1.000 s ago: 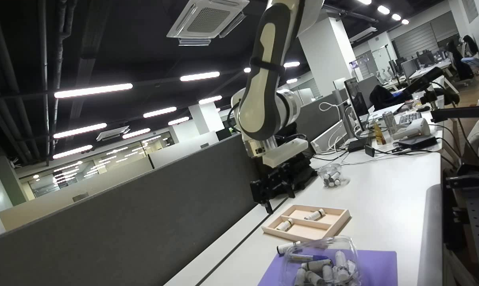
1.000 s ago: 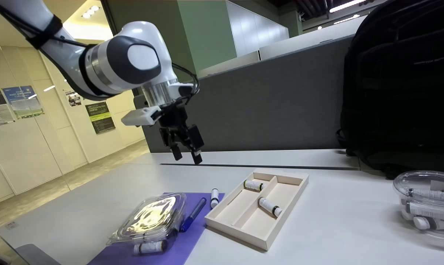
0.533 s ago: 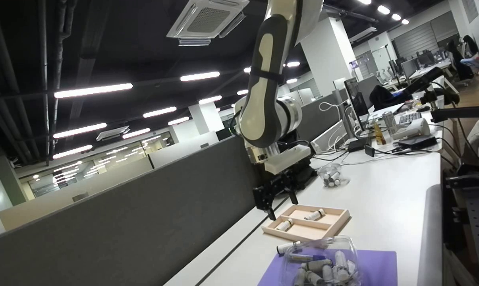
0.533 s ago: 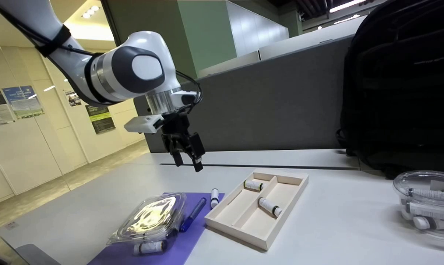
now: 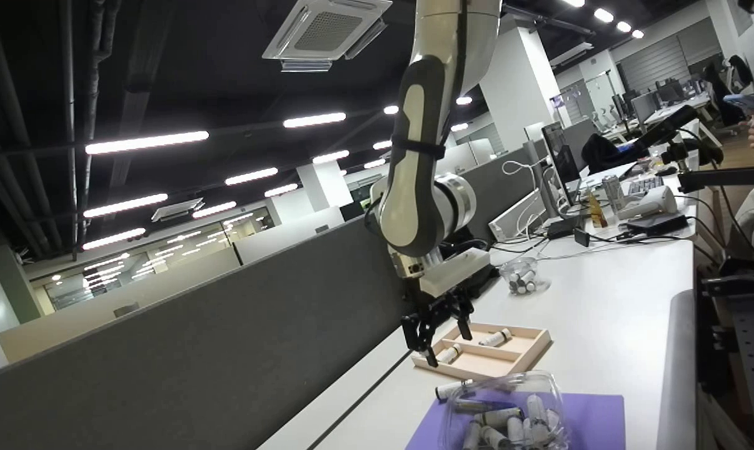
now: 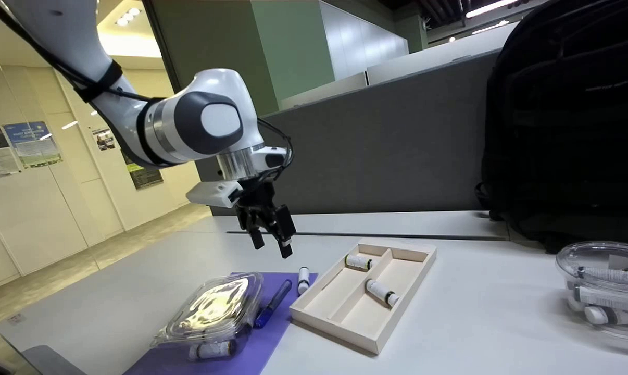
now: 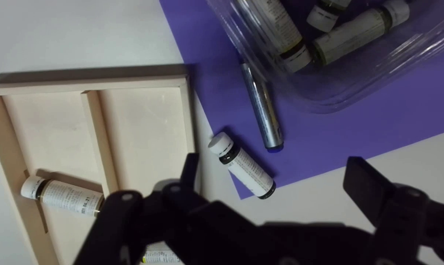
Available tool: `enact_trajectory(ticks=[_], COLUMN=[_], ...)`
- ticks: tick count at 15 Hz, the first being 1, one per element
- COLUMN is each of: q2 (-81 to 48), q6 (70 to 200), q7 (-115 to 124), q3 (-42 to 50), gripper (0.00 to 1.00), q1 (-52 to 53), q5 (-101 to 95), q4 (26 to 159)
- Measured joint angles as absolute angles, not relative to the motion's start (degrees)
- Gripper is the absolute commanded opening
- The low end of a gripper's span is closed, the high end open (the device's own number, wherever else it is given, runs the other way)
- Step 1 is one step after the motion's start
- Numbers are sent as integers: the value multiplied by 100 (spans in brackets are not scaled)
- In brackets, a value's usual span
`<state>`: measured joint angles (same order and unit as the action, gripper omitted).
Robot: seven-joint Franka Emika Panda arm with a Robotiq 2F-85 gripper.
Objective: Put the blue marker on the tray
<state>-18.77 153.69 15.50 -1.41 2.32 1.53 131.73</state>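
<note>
The blue marker lies on the purple mat beside a clear container, in an exterior view (image 6: 273,304), in the wrist view (image 7: 262,106) and behind clear plastic in an exterior view (image 5: 477,406). Its far end is partly under the container's edge in the wrist view. The light wooden tray (image 6: 337,332) lies flat beside the mat and holds two small white-labelled bottles; it shows also in the wrist view (image 7: 133,84) and in an exterior view (image 5: 533,353). My gripper (image 6: 273,248) is open and empty above the table, near the tray and mat, and shows in the wrist view (image 7: 272,163).
A small bottle (image 7: 249,171) lies on the mat's corner between marker and tray. A clear lidded container (image 6: 215,310) of bottles stands on the purple mat (image 7: 336,143). A round clear tub (image 6: 600,291) and a black backpack (image 6: 569,130) stand farther off. A grey partition (image 6: 376,156) borders the table.
The arm and open gripper have moved down, closer to the table, and slightly toward the tray. The marker, tray, bottles and containers have not moved.
</note>
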Motion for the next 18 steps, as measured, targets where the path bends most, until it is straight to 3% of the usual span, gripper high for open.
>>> enact_trajectory(ticks=[8, 18], q2=[-3158, -3346], q6=[15851, 15894], q7=[1538, 1461], q3=[-6, 26], gripper=[100, 100], q1=[406, 681], q5=[158, 234], q4=[12406, 12372])
